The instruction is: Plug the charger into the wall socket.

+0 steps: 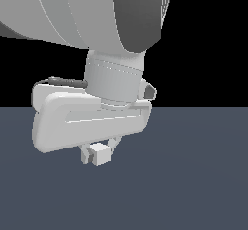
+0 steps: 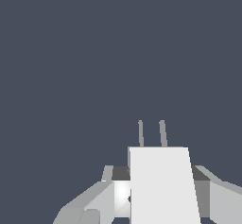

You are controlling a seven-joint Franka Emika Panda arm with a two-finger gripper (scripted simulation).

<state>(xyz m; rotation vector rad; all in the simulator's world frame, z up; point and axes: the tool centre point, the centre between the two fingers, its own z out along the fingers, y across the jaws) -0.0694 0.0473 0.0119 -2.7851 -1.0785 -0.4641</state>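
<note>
The charger (image 1: 100, 154) is a small white cube held between my fingers below the large white hand, above the dark grey floor. In the wrist view the charger (image 2: 163, 185) fills the space between my fingers (image 2: 87, 204), and two thin grey prongs (image 2: 151, 133) stick out of its far face. My gripper (image 1: 99, 152) is shut on the charger. The wall socket is out of view in both views.
The dark grey floor (image 1: 193, 175) spreads under the gripper, with black background above it. The big white arm link (image 1: 87, 10) covers the upper part of the exterior view.
</note>
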